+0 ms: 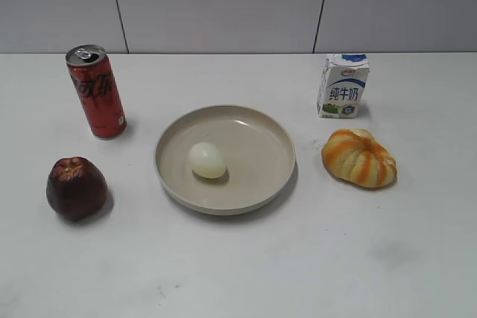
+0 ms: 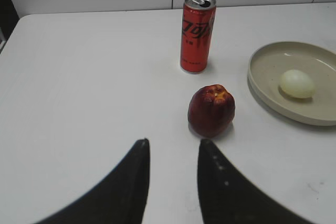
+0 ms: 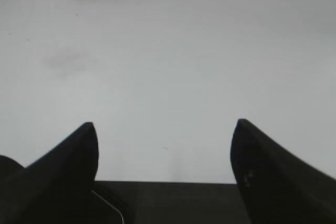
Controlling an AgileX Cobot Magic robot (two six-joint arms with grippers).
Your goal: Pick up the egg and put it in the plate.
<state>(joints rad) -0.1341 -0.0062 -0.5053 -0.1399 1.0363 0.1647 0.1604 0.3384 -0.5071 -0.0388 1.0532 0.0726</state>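
on the white table you see the egg lying inside the beige plate, left of centre | left gripper fingers apart, empty, well short of the apple | right gripper spread wide, empty
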